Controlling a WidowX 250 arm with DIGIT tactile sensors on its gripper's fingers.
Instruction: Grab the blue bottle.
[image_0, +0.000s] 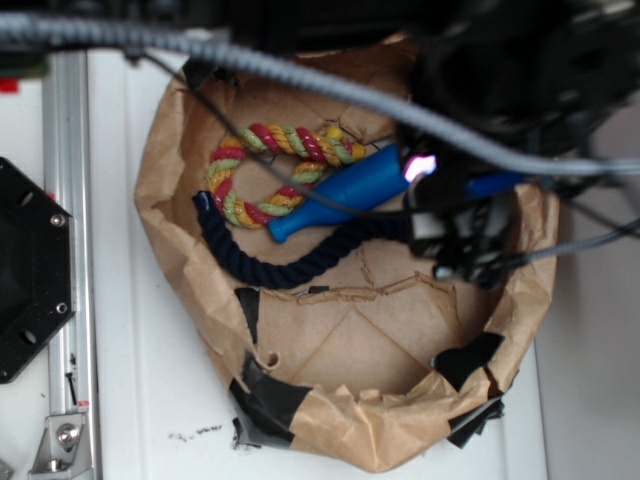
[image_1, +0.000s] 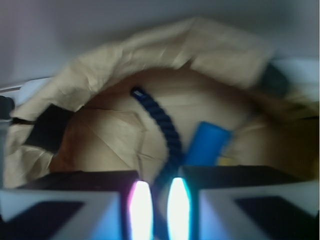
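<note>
blue bottle (image_0: 345, 193) lying in paper bowl (image_0: 160, 150), wide end under pincer (image_0: 455, 225)

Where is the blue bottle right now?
In the exterior view the blue bottle lies inside the paper basket, between the multicoloured rope and navy rope, its wide end under the gripper.

We see a black arm (image_0: 520, 70) with a grey ribbed cable (image_0: 300, 80) and thin dark wires. Its gripper (image_0: 455, 235) has black, pale-edged fingers (image_1: 70, 200) and glowing pink-white lights (image_0: 420, 167).
</note>
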